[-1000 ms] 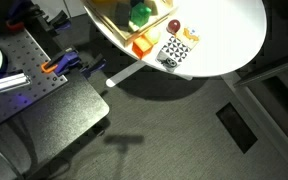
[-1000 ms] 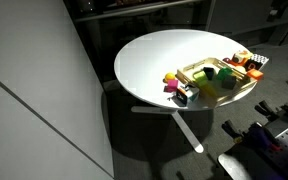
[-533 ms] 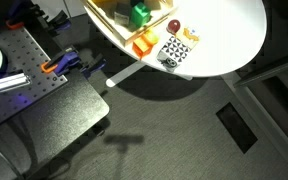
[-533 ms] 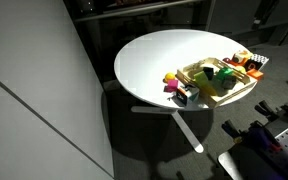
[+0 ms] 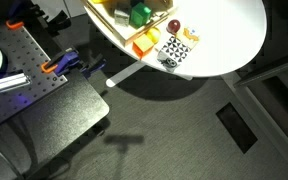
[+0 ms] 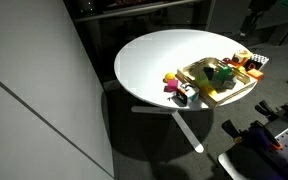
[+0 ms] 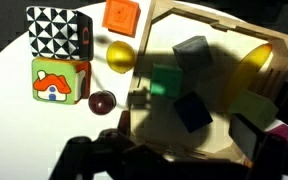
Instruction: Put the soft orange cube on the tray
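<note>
The soft orange cube (image 7: 122, 15) lies on the white table just outside the tray's corner, beside the checkered cube (image 7: 54, 35). In an exterior view the orange cube (image 5: 141, 44) sits between the tray and the checkered cube (image 5: 174, 52). The pale tray (image 7: 214, 150) holds several blocks. My gripper (image 7: 184, 142) hovers high over the tray's near edge as dark, blurred shapes. Its jaws look spread, with nothing between them. It is well apart from the orange cube. Part of my arm (image 6: 256, 12) shows at the top edge.
A yellow ball (image 7: 121, 55), a dark red ball (image 7: 102, 101) and a house-picture cube (image 7: 59, 80) lie by the orange cube. In the tray are a green block (image 7: 164, 80), a dark blue cube (image 7: 189, 110) and a yellow piece (image 7: 254, 65). The round table (image 6: 154, 55) stands on more than one leg.
My arm has moved in from the upper right edge toward the table in an exterior view. The cubes, balls and tray have not moved.
</note>
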Robot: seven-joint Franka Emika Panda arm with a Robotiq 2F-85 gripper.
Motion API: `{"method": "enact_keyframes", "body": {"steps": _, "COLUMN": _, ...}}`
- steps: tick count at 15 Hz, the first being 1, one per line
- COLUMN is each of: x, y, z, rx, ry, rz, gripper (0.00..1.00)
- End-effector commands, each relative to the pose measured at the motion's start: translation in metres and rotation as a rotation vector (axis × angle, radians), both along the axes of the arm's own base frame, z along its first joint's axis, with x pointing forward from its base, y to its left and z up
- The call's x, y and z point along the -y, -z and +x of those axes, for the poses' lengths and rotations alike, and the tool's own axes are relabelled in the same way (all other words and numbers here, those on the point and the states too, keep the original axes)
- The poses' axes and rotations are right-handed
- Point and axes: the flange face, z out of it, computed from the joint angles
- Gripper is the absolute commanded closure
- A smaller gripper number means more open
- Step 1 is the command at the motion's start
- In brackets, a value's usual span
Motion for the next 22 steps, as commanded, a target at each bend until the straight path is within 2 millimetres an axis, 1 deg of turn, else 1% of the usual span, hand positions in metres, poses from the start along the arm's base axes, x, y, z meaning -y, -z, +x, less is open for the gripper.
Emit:
{"method": "enact_keyframes", "body": {"steps": 1, "x": 0.014, "y": 0.018, "z": 0.017, "rx": 0.016, "ry": 0.013, "rz": -0.045, "gripper": 0.0}}
{"method": "enact_keyframes", "body": {"steps": 5, "x": 0.031, "y": 0.041, "z": 0.025, "rx": 0.03, "ry": 0.023, "rz": -0.085, "gripper": 0.0}}
{"method": "enact_keyframes", "body": {"steps": 10, "x": 0.062, "y": 0.063, "z": 0.032, "rx": 0.05, "ry": 0.065, "rz": -0.14, "gripper": 0.0}}
{"method": "enact_keyframes", "body": {"steps": 14, "x": 0.086, "y": 0.081, "z": 0.034, "rx": 0.051, "ry": 0.113, "rz": -0.171, "gripper": 0.0}}
{"method": "enact_keyframes", "body": {"steps": 22, "x": 0.122, "y": 0.112, "z": 0.036, "rx": 0.072, "ry": 0.175, "rz": -0.186, "gripper": 0.0}}
